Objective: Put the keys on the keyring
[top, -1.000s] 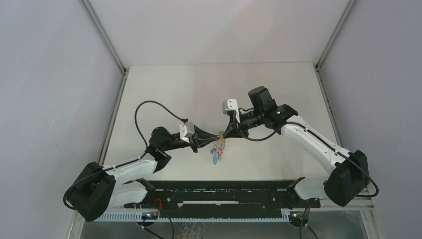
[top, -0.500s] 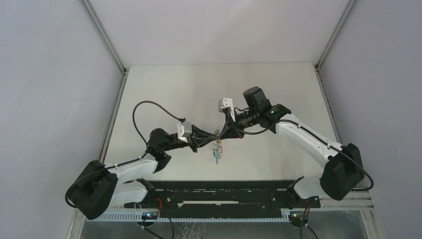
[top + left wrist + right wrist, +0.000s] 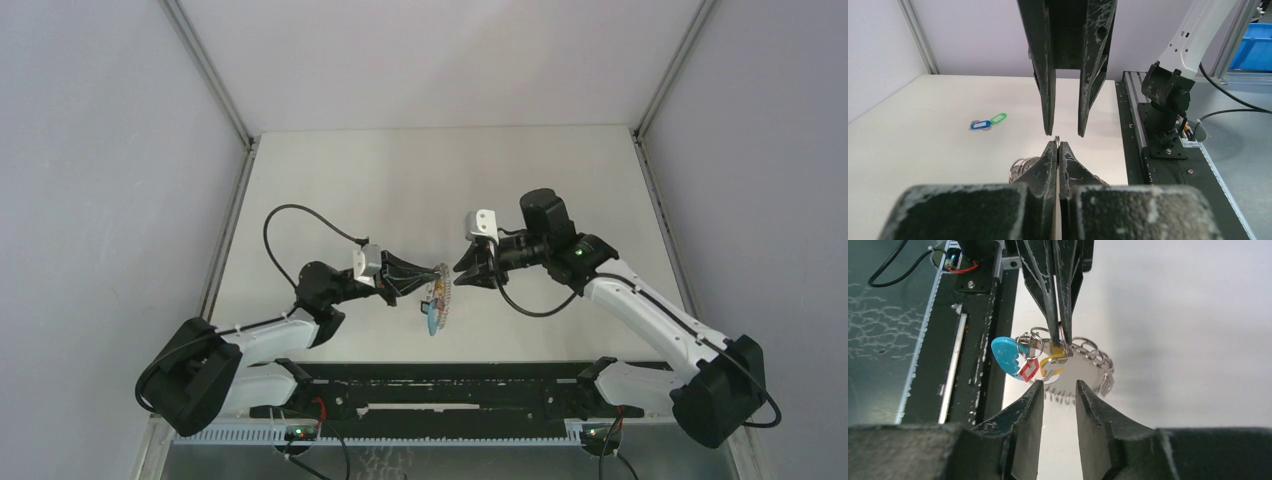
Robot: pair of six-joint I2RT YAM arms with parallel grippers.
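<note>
Above table (image 3: 330,190) my left pincer (image 3: 420,282) pinches keyring (image 3: 1091,351) tight, aloft for threading; my right pincer (image 3: 1058,387) gapes partway, empty, just beside it. Yellow key (image 3: 1054,360) hangs at ring; blue and green keys (image 3: 988,122) lie on table.

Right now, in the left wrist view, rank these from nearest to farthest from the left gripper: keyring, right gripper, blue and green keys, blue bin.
1. keyring, pinched in the left gripper.
2. right gripper, just ahead.
3. blue and green keys, left on the table.
4. blue bin, far right.
</note>
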